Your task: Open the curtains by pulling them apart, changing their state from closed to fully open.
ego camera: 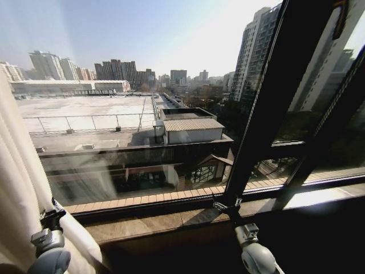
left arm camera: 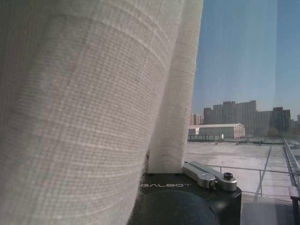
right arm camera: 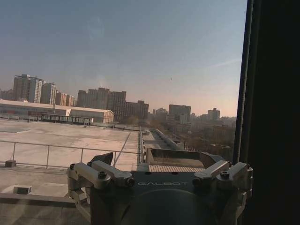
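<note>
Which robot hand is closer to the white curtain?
Left. The left gripper is against the curtain at the window's left edge; the right gripper is off by the black frame bar.

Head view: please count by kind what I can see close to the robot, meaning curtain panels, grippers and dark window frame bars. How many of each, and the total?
Curtain panels: 1, the cream curtain at the left edge.
Grippers: 2, the left gripper at the curtain, the right gripper by the sill.
Dark window frame bars: 2, the wide bar and the thinner bar, both slanted.
Total: 5
</note>
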